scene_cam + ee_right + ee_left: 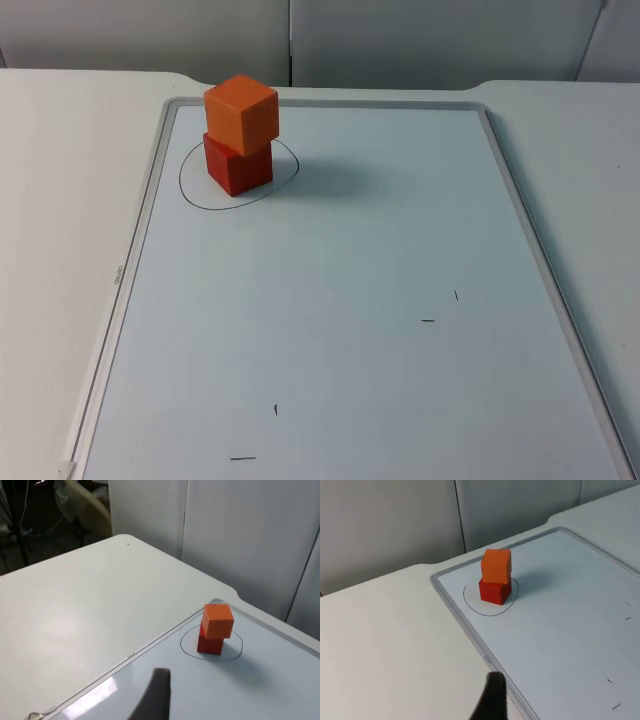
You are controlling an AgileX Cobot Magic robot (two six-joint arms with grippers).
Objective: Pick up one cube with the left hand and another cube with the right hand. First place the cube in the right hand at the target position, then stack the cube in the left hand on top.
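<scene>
An orange cube point(241, 112) sits on top of a red cube point(238, 167), turned a little relative to it. The stack stands inside a hand-drawn black oval point(190, 190) near the whiteboard's far left corner. The left wrist view shows the orange cube point(496, 565) on the red cube point(494, 592) from a distance, with my left gripper point(492, 700) drawn back over the whiteboard's left frame. My right gripper point(154, 695) is also well away from the orange cube point(218, 620) and red cube point(210, 644). Neither gripper touches a cube.
The whiteboard point(350, 300) with its grey frame point(135, 240) lies flat on the white table point(50, 200). A few short pen marks point(428, 320) dot its surface. A grey partition wall point(400, 30) closes the far side.
</scene>
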